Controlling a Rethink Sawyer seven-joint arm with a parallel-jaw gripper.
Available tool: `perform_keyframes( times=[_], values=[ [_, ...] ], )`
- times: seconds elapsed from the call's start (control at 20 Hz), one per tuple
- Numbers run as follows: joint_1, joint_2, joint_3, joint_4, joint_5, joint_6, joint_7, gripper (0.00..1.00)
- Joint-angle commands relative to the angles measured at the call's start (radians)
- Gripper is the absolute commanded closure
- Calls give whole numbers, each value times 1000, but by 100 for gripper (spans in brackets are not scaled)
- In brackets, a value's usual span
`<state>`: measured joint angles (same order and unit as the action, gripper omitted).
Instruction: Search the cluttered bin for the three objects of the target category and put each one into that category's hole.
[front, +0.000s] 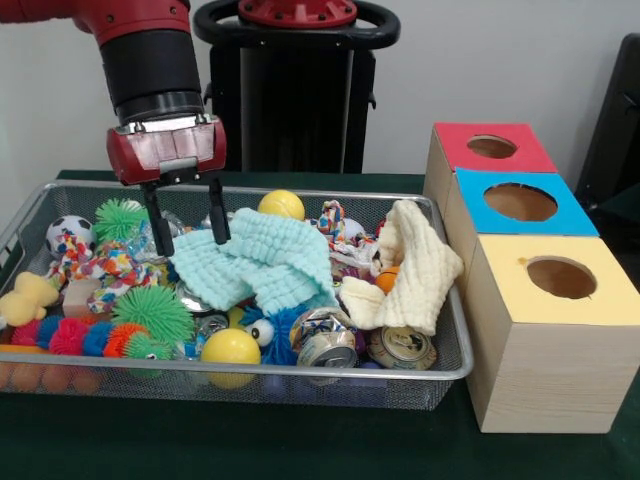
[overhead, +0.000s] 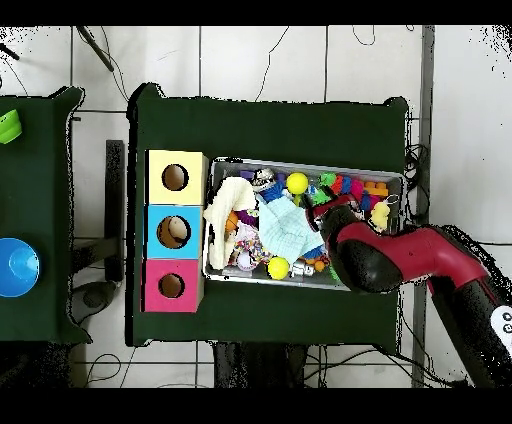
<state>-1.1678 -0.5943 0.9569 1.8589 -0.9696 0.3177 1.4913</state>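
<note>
The wire mesh bin (front: 300, 372) is full of clutter; it also shows in the overhead view (overhead: 300, 165). My gripper (front: 187, 232) hangs over the bin's left middle, open, its fingertips (front: 220, 228) down at the left edge of a light blue cloth (front: 265, 258). A yellow duck (front: 25, 298) lies at the bin's far left, apart from the gripper; it shows in the overhead view (overhead: 380, 215) too. A small orange thing (front: 388, 279) peeks from under a cream cloth (front: 410, 275); I cannot tell what it is. The red-topped box's hole (front: 491, 147) is in the middle of its top.
Blue-topped (front: 520, 202) and yellow-topped (front: 560, 277) boxes stand in front of the red one. Yellow balls (front: 281, 205) (front: 230, 347), crushed cans (front: 325, 340) (front: 400, 347), spiky green balls (front: 152, 312) and a small football (front: 68, 233) fill the bin. The arm (overhead: 360, 255) covers the bin's right end overhead.
</note>
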Motion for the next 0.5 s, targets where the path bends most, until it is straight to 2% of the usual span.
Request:
perform_keyframes(
  times=[0.05, 0.25, 0.3, 0.35, 0.4, 0.45, 0.5],
  values=[
    [69, -146, -142, -145, -44, 91, 24, 0],
    [154, -220, -278, -176, -124, 24, 144, 0],
    [208, -238, -348, -189, -170, -8, 218, 0],
    [239, -245, -391, -199, -186, -23, 256, 0],
    [303, -250, -471, -215, -221, -46, 346, 0],
    [332, -255, -513, -225, -227, -56, 381, 0],
    [407, -251, -603, -250, -263, -70, 483, 0]
  ],
)
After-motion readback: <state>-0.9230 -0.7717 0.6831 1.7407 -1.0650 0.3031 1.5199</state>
